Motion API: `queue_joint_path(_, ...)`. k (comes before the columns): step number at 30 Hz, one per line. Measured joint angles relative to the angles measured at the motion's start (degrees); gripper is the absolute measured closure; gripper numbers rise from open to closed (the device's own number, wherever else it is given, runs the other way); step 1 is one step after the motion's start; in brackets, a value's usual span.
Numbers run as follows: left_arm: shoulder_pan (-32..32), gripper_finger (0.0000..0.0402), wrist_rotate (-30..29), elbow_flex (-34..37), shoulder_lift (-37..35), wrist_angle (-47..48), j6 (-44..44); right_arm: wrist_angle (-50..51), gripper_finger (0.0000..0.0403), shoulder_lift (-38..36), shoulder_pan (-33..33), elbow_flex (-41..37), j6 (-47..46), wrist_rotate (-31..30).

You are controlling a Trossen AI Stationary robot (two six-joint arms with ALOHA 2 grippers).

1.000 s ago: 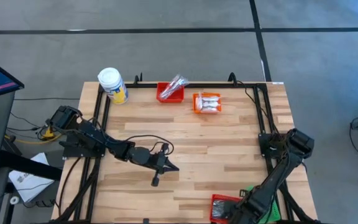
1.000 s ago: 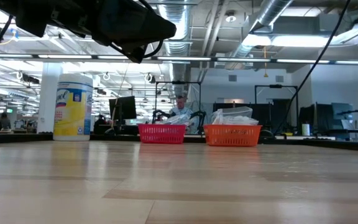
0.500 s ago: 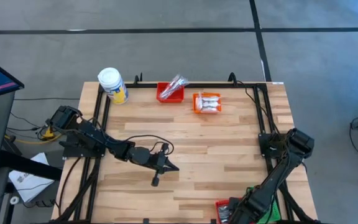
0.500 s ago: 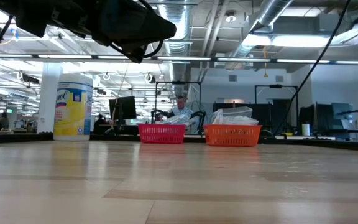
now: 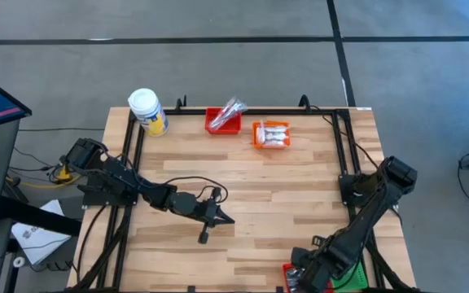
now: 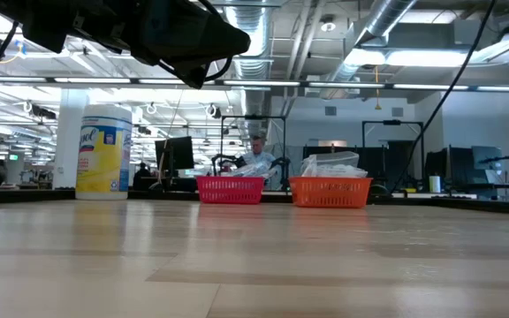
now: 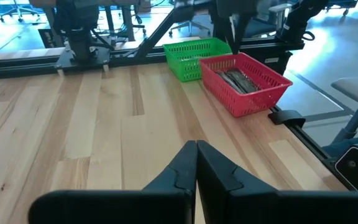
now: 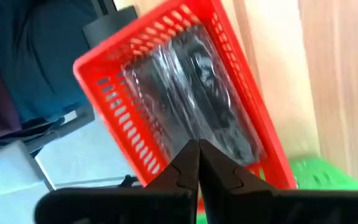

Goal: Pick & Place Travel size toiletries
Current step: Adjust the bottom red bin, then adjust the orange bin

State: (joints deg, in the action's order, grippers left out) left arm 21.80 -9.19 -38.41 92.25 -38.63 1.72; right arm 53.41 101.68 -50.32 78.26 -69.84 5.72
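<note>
The right pincer [image 5: 300, 275] hangs at the lower right of the high view, fingers pressed together and holding nothing, directly above the near red basket [image 8: 166, 99]. The wrapped grey sticks [image 8: 194, 93] lie just ahead of its tips in the right wrist view, long axes running along the basket's length. More packets sit in the far red basket [image 5: 222, 122] and the orange basket [image 5: 271, 135], upper centre. The left pincer [image 5: 222, 217], also closed and empty, waits mid-table, farther from the sticks. The right arm is folded steeply down over the table [image 5: 283, 187] corner.
</note>
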Motion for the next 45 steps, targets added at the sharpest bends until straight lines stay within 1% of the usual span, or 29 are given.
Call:
queue_joint_path(6,0.0,0.0401,0.0,0.0,0.0,0.0,0.0,-3.1,0.0403,5.7,0.7,0.0,3.7,0.3)
queue_joint_path(10,0.0,0.0401,0.0,0.0,0.0,0.0,0.0,-2.8,0.0403,8.6,0.0,0.0,4.7,3.5)
queue_joint_path(16,0.0,0.0401,-0.1,0.0,0.0,0.0,0.0,-1.0,0.0403,11.2,0.0,0.0,5.6,2.2)
queue_joint_path(27,0.0,0.0401,-0.3,0.0,0.0,0.0,0.0,6.5,0.0403,11.2,0.3,0.0,3.5,1.7)
queue_joint_path(31,0.0,0.0401,-0.3,0.0,0.0,0.0,0.0,6.8,0.0403,11.2,0.6,0.0,2.9,0.2)
queue_joint_path(36,0.0,0.0401,-0.3,0.0,0.0,0.0,0.0,6.9,0.0403,11.0,0.7,0.2,3.3,0.2)
queue_joint_path(38,0.0,0.0401,-0.3,0.0,0.0,0.0,0.0,7.7,0.0403,10.2,0.6,1.7,4.0,0.2)
queue_joint_path(39,0.0,0.0401,-0.3,0.0,0.0,0.0,0.0,8.4,0.0403,9.5,0.7,2.7,4.2,-0.1)
queue_joint_path(41,0.0,0.0401,-0.2,0.0,0.0,0.0,0.0,11.1,0.0403,7.7,0.9,5.0,4.5,-2.6)
queue_joint_path(43,0.0,0.0401,-0.2,0.0,0.0,0.0,0.0,13.2,0.0403,6.0,1.3,7.8,4.8,-7.2)
queue_joint_path(45,0.0,0.0401,-0.2,0.0,0.0,0.0,0.0,15.2,0.0403,4.1,1.8,10.3,5.2,-13.4)
